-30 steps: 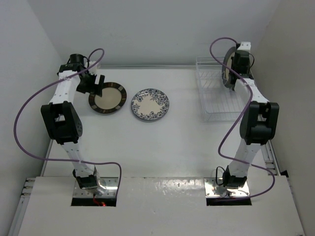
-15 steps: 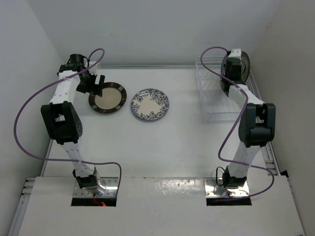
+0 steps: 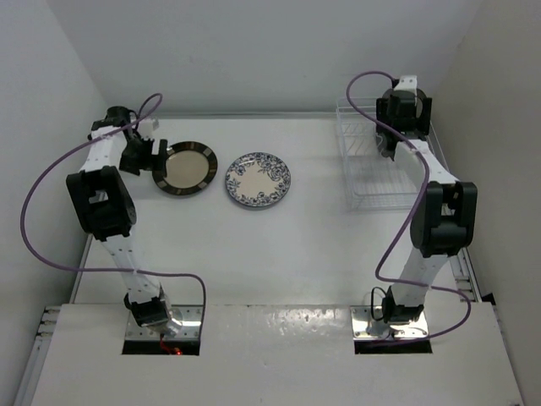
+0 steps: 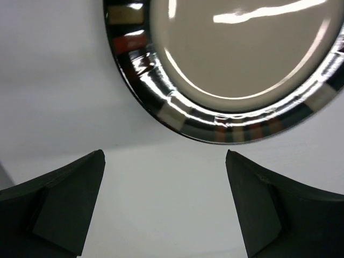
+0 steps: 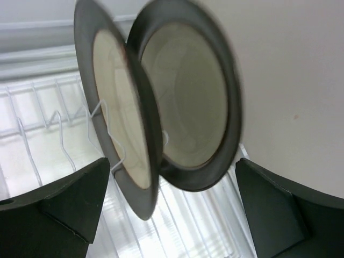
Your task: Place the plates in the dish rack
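Flat on the table lies a dark-rimmed plate (image 3: pixel 184 169) with a cream centre, and its striped rim (image 4: pixel 177 115) fills the top of the left wrist view. My left gripper (image 3: pixel 145 156) (image 4: pixel 165 156) stands open just left of that plate, with bare table between its fingers. A white plate with a blue floral pattern (image 3: pixel 258 179) lies to its right. Two dark-rimmed plates (image 5: pixel 115 107) (image 5: pixel 188 91) stand on edge in the white wire dish rack (image 3: pixel 372 182) (image 5: pixel 43 123). My right gripper (image 3: pixel 393 135) (image 5: pixel 172 161) is open in front of them and holds neither.
The rack sits at the far right, close to the right wall (image 3: pixel 499 127). The back wall (image 3: pixel 270 59) runs just behind the rack and the left arm. Purple cables (image 3: pixel 34 194) loop beside both arms.
My right gripper has opened and let go of the dark-rimmed plate, which now stands in the rack. My left gripper has shifted left, off the plate's left edge.
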Controlling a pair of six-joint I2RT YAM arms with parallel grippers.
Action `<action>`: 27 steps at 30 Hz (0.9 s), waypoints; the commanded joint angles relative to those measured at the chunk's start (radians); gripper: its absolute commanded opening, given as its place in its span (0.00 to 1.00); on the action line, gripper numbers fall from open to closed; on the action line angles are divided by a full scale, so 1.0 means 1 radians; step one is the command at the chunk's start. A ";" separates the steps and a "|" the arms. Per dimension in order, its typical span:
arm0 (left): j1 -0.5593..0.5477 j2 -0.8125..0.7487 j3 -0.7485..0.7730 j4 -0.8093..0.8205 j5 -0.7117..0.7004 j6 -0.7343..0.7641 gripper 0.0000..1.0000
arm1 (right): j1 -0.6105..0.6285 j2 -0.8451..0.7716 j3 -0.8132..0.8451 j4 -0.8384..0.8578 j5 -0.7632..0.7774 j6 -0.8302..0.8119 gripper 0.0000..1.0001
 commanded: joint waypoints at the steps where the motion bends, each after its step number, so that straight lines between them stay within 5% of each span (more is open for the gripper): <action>1: 0.071 0.098 0.019 -0.010 0.087 -0.052 1.00 | 0.035 -0.118 0.077 -0.021 0.001 -0.031 1.00; 7: 0.085 0.224 0.078 0.046 0.271 -0.097 1.00 | 0.066 -0.272 -0.021 -0.029 -0.033 -0.008 1.00; 14: 0.096 0.347 0.102 0.088 0.323 -0.163 0.92 | 0.131 -0.460 -0.202 0.057 -0.030 -0.023 1.00; 22: 0.096 0.451 0.145 0.098 0.372 -0.163 0.48 | 0.165 -0.566 -0.267 0.146 -0.028 -0.067 1.00; 26: 0.096 0.507 0.208 0.098 0.385 -0.163 0.00 | 0.186 -0.586 -0.263 0.144 -0.038 -0.092 1.00; 27: 0.096 0.507 0.217 0.098 0.394 -0.163 0.00 | 0.194 -0.591 -0.267 0.135 -0.041 -0.100 1.00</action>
